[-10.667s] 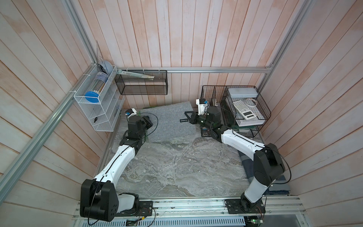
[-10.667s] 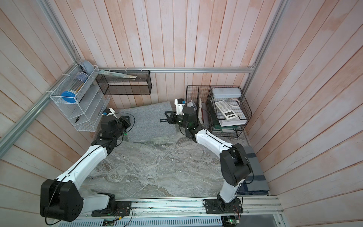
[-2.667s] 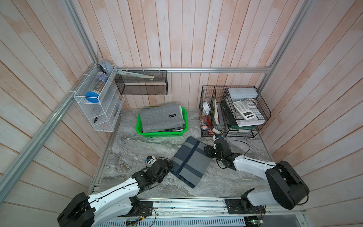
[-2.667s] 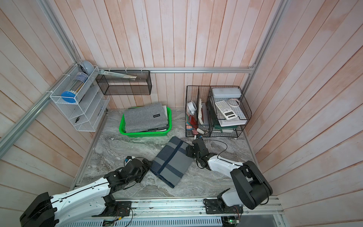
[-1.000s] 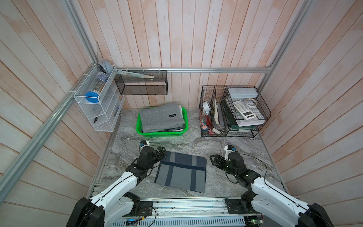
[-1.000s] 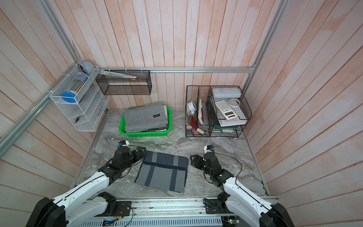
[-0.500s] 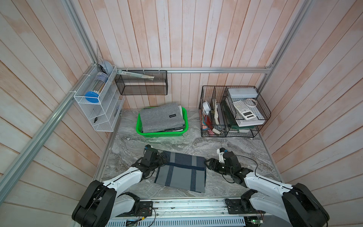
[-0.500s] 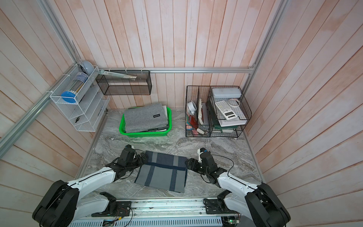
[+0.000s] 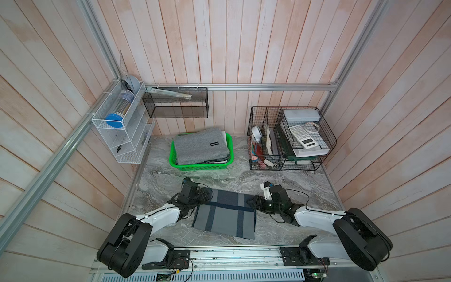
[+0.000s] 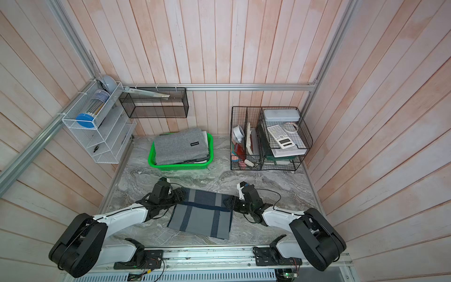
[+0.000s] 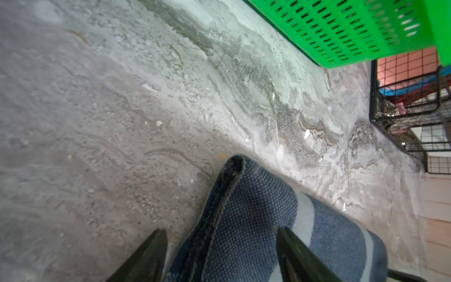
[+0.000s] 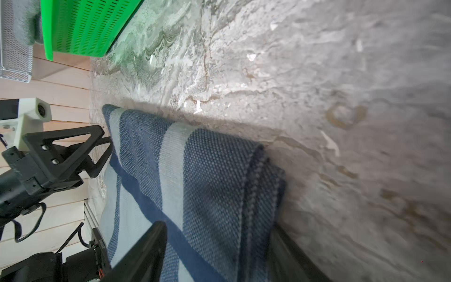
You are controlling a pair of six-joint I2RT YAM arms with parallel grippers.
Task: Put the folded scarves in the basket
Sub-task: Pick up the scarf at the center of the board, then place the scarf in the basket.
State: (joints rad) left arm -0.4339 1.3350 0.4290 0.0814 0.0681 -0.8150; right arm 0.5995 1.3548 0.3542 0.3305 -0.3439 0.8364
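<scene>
The folded scarf [image 9: 224,214], blue and grey striped, lies flat on the marble table near its front edge. My left gripper [image 9: 207,194] is at its far left corner. In the left wrist view the left gripper [image 11: 219,229] is open, with that corner of the scarf [image 11: 256,219] between its fingers. My right gripper [image 9: 251,202] is at the far right corner. In the right wrist view the right gripper [image 12: 217,225] is open astride the scarf's [image 12: 195,171] folded edge. The green basket [image 9: 200,168] stands behind the scarf and holds a folded grey cloth [image 9: 200,146].
A black wire organiser [image 9: 288,139] with a calculator and stationery stands at the back right. A black mesh shelf [image 9: 175,105] and a white wire rack [image 9: 122,131] hang on the walls. Bare marble [image 9: 231,178] lies between the scarf and the basket.
Both grippers have come down and inward onto the scarf's far corners, and their jaws have opened. The scarf lies where it was.
</scene>
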